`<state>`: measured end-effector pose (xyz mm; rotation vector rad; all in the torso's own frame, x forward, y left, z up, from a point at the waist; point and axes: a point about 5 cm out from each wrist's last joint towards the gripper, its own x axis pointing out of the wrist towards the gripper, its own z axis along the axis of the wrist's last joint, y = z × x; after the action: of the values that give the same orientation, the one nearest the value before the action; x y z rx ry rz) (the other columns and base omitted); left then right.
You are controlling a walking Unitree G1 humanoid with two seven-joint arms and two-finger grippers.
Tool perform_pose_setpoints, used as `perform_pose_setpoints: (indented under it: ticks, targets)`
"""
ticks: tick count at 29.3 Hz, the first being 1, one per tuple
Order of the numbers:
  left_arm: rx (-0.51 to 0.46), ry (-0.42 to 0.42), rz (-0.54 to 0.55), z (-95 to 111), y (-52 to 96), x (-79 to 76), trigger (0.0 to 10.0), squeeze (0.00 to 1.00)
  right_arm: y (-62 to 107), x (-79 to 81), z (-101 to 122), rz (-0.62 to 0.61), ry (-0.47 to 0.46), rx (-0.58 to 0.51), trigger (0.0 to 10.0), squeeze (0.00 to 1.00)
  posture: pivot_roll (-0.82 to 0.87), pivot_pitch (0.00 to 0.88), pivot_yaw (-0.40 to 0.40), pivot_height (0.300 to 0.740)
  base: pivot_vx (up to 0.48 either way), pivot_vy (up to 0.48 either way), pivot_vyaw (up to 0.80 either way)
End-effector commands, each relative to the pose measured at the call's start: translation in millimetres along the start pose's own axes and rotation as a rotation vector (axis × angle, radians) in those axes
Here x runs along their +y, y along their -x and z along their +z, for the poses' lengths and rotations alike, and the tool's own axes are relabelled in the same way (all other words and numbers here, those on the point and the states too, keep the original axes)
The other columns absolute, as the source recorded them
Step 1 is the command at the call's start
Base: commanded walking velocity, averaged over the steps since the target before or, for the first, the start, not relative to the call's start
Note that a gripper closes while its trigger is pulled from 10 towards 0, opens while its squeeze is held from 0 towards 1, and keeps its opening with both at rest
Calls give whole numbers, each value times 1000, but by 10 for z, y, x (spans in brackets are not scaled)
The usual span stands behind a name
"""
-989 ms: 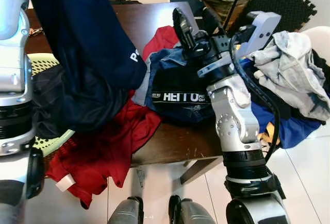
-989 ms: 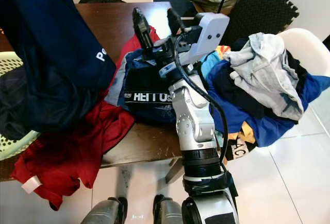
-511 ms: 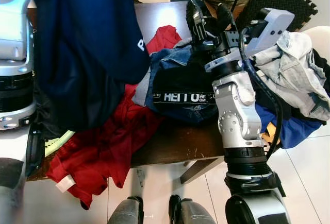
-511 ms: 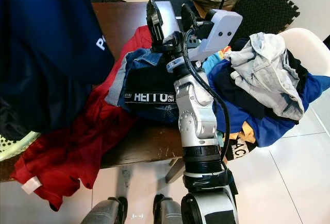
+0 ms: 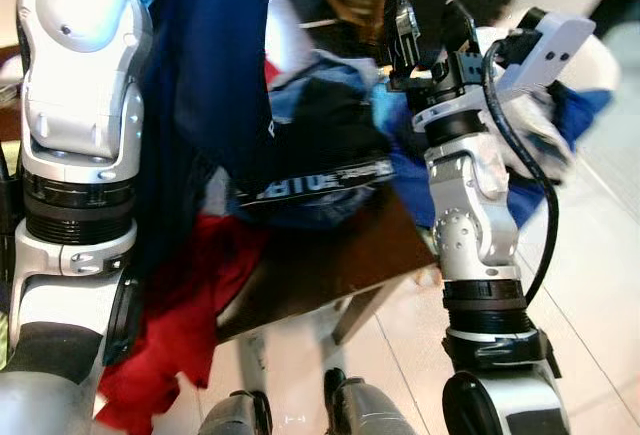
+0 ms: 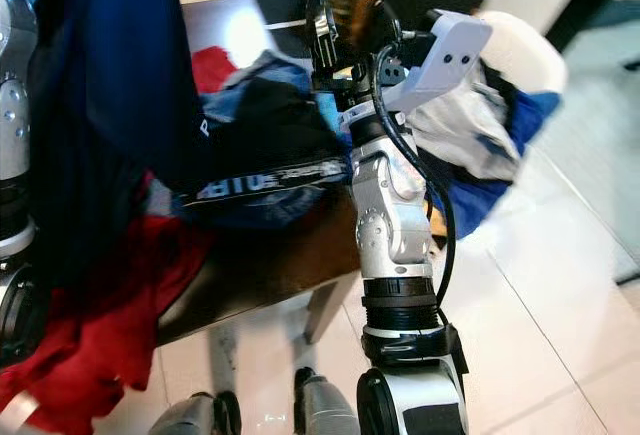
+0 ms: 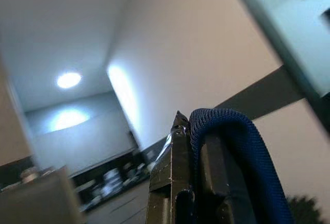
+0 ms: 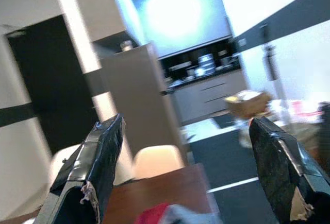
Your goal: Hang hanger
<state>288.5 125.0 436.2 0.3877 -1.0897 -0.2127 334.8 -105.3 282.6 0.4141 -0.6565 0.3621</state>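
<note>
Aloft, left fingers (image 7: 178, 183) pinch a limp, light navy garment (image 5: 215, 85) by its hem; right gripper (image 5: 432, 25) gapes empty over the desk (image 5: 330, 265).

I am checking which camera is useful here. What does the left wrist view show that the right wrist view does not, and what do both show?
Left wrist view: the left gripper with its fingers shut on a fold of navy garment, against a pale wall and a ceiling light.

Right wrist view: the right gripper with its fingers wide apart and holding nothing, a white chair, a corner of the brown table and a dark doorway.

Both: black fingers pointing upward into the room, and distant kitchen cabinets, blurred.
</note>
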Motion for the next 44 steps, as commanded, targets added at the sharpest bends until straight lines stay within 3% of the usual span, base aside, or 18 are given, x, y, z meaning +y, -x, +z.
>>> perform_pose_setpoints:
  ticks: [1,20,21,22,23,25,31,33,34,35,36,38,39,40,41,42,43,44]
  targets:
    - [-45,-4,6,62,-2,9,10000,0,11,5,-23,-12,-16,-4,10000,0,104,94,37,740,0,0,-800]
    - [-37,-31,-5,83,-50,-36,10000,0,24,-17,-42,-23,-26,4,10000,0,110,93,40,740,0,0,-800]
    - [-65,-96,47,127,-60,6,10000,0,22,-14,-46,-22,-29,5,10000,0,114,95,38,740,0,0,-800]
    - [-65,-96,47,127,-60,6,10000,0,22,-14,-46,-22,-29,5,10000,0,114,95,38,740,0,0,-800]
    - [-140,-221,141,226,-72,88,10000,0,19,-5,-53,-18,-34,6,10000,0,114,95,38,740,0,0,-800]
    - [-140,-221,141,226,-72,88,10000,0,19,-5,-53,-18,-34,6,10000,0,114,95,38,740,0,0,-800]
    - [-234,-325,224,362,-85,154,10000,0,11,10,-52,-11,-35,2,10000,0,111,93,38,740,0,0,-800]
    - [-325,-363,232,508,-120,125,10000,0,9,19,-60,-3,-38,6,10000,0,118,93,33,740,0,0,-800]
    - [-353,-346,220,554,-149,86,10000,0,8,24,-68,0,-39,9,10000,0,115,90,34,740,0,0,-800]
    - [-353,-272,213,570,-184,50,10000,0,5,31,-74,2,-41,10,10000,0,114,90,35,740,0,0,-800]
    - [-353,-272,213,570,-184,50,10000,0,5,31,-74,2,-41,10,10000,0,114,90,35,740,0,0,-800]
    - [-309,-9,185,572,-270,-15,10000,0,1,40,-72,4,-42,7,10000,0,110,87,38,740,0,0,-800]
    - [-309,-9,185,572,-270,-15,10000,0,1,40,-72,4,-42,7,10000,0,110,87,38,740,0,0,-800]
    - [-259,316,182,563,-339,-37,10000,0,0,36,-66,1,-41,3,10000,0,105,87,42,740,0,0,-800]
    - [-259,316,182,563,-339,-37,10000,0,0,36,-66,1,-41,3,10000,0,105,87,42,740,0,0,-800]
    - [-230,465,177,539,-362,-57,10000,0,2,32,-63,0,-40,3,10000,0,105,87,42,740,0,0,-800]
    - [-230,465,177,539,-362,-57,10000,0,2,32,-63,0,-40,3,10000,0,105,87,42,740,0,0,-800]
    - [-172,680,131,472,-375,-131,10000,0,10,25,-63,-2,-37,4,10000,0,101,86,42,740,0,0,-800]
